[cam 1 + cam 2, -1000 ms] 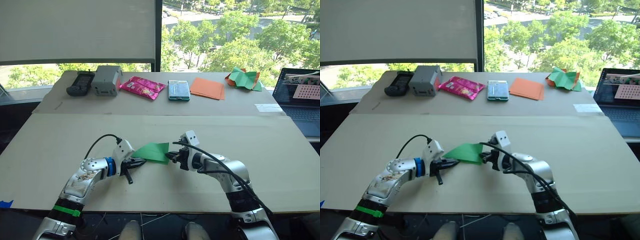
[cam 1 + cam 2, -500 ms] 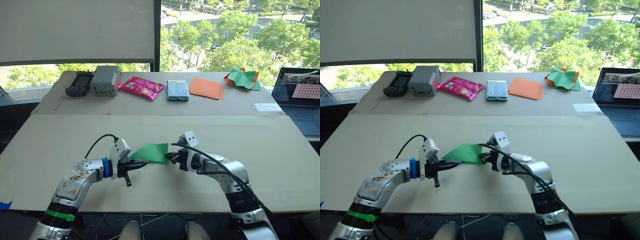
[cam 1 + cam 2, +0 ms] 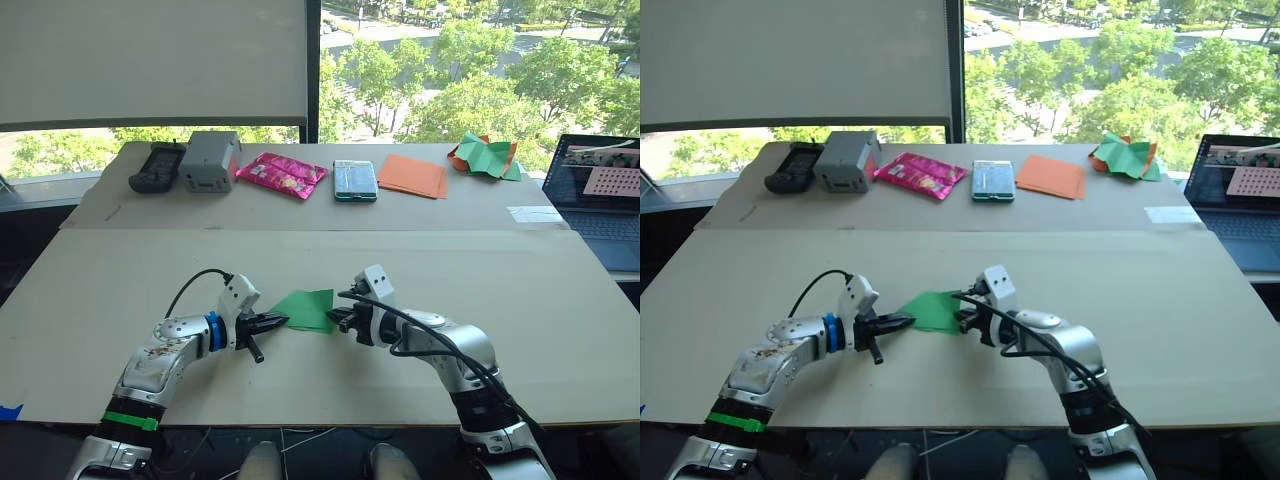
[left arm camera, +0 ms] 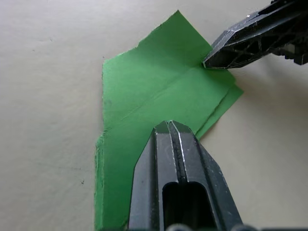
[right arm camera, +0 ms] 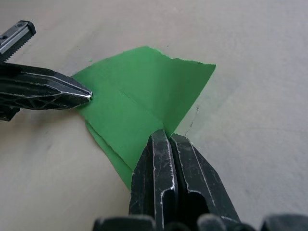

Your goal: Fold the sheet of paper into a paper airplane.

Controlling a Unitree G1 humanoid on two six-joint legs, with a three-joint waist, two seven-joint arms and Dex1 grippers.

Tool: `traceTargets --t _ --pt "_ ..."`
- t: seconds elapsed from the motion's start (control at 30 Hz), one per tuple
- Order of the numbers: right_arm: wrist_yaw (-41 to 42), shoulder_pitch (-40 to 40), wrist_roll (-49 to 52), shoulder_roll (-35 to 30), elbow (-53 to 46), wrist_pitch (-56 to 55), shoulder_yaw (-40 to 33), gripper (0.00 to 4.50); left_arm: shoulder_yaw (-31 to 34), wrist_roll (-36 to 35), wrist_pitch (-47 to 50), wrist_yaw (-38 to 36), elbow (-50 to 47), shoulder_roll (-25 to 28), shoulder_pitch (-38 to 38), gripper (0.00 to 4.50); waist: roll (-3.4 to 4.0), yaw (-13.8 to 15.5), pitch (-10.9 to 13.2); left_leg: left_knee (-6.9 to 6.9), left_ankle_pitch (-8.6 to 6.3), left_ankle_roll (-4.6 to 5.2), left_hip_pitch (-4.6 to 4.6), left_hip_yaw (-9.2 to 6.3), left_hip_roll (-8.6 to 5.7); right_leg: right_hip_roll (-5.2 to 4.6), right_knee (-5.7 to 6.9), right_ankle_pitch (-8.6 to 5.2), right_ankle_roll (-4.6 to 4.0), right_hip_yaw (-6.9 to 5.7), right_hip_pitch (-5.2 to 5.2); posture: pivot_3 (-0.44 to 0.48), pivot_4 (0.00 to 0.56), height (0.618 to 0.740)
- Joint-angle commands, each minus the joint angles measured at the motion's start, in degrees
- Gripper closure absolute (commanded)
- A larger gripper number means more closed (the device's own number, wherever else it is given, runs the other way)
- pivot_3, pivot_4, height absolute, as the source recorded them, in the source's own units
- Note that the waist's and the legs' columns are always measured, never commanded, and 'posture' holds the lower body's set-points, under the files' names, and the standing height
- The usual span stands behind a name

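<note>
The sheet of paper point(image 3: 305, 308) is bright green, partly folded with creases, and sits low over the near table point(image 3: 120, 270), held by my right gripper with the left pressing on top. My left gripper point(image 3: 280, 320) is shut with its tips on top of the paper near its left edge; in the left wrist view its closed fingers point(image 4: 168, 144) lie over the sheet of paper point(image 4: 144, 91). My right gripper point(image 3: 338, 318) is shut on the opposite edge, and its fingers point(image 5: 166, 163) pinch where a crease meets the border of the sheet of paper point(image 5: 139, 91). Each wrist view also shows the other gripper's tip touching the paper.
On the far table lie a black device point(image 3: 155, 166), a grey box point(image 3: 210, 160), a pink packet point(image 3: 283, 174), a teal case point(image 3: 356, 180), flat orange sheets point(image 3: 414, 176) and a crumpled green-and-orange bundle point(image 3: 485, 157). A laptop point(image 3: 598, 195) stands at the right edge.
The paper has stayed at about the same height and both grippers are in about the same places. Both stay shut, but only the right one grips it.
</note>
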Motion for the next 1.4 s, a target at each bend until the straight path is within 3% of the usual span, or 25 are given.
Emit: traceTargets --t 0.03,0.17,0.43,0.67,0.93,1.03,1.2,1.33,1.4 --pt "-0.18 0.29 1.37 0.26 -2.98 0.63 -0.73 4.47 -0.35 1.54 -2.08 -0.09 1.91 -0.44 -0.43 4.5 0.02 0.02 -0.02 0.0 0.0 0.0 0.0 0.0 0.0 0.0 -0.01 0.0 0.0 0.0 0.0 0.0 0.15 0.706" --pt "-0.1 0.46 1.38 0.28 -3.28 0.71 -0.33 4.47 -0.83 2.51 -3.13 -0.27 2.9 -0.86 -0.31 4.5 0.03 0.04 -0.02 0.01 -0.09 -0.14 0.0 0.01 0.0 0.0 -0.05 0.0 0.0 0.0 0.0 0.0 0.15 0.706" --pt "0.74 -0.8 1.79 0.45 -1.36 0.74 -0.66 1.92 -1.47 3.82 -3.36 -0.08 2.14 -0.39 1.15 4.5 0.21 0.08 -0.3 0.02 -0.1 -0.17 0.01 0.0 0.0 0.0 -0.04 0.0 0.0 0.0 0.02 0.0 0.15 0.706" --pt "1.54 -5.25 5.27 2.51 4.99 1.78 -5.18 1.92 -2.16 5.92 -4.54 -0.2 2.4 0.72 1.51 4.5 0.28 -0.03 -0.35 0.02 -0.07 -0.11 0.02 0.0 0.0 0.0 -0.01 0.0 0.0 0.0 0.0 0.0 0.15 0.706" --pt "4.52 -8.46 5.22 1.69 10.22 0.17 -4.68 1.92 -2.42 6.05 -5.14 -0.18 2.42 0.69 1.83 4.5 0.32 -0.2 -0.38 0.02 -0.01 -0.01 0.02 0.0 0.0 0.0 0.0 0.0 0.0 0.0 0.02 0.0 0.15 0.706" --pt "5.12 -8.3 4.31 1.3 10.18 -0.84 -3.72 2.73 -2.39 5.99 -4.95 -0.1 2.21 0.72 1.81 4.5 0.33 -0.25 -0.38 0.02 0.0 0.0 0.02 0.0 0.0 0.0 0.01 0.0 0.0 0.0 0.02 0.0 0.15 0.706" --pt "6.25 -7.6 4.37 1.22 8.84 -2.44 -2.93 4.48 -2.4 5.94 -4.76 0.04 1.77 0.84 2.07 4.5 0.33 -0.38 -0.38 0.02 0.0 0.0 0.01 0.0 0.0 0.0 0.01 0.0 0.0 0.0 0.01 0.0 0.15 0.706" --pt "7.16 -7.29 3.5 0.46 7.9 -4.69 -1.41 4.48 -2.27 5.73 -4.54 0.0 1.38 0.99 2.26 4.5 0.33 -0.47 -0.38 0.02 0.0 0.0 0.01 0.0 0.0 0.0 0.0 0.0 0.0 0.0 0.02 0.0 0.15 0.706" --pt "9.68 -5.77 0.32 -1.76 5.38 -10.85 2.47 4.48 -2.21 5.56 -4.32 -0.04 1.19 1.04 2.28 4.5 0.34 -0.45 -0.39 0.02 0.0 -0.01 0.01 0.0 0.0 0.0 0.0 0.0 0.0 0.0 0.01 0.0 0.15 0.706"
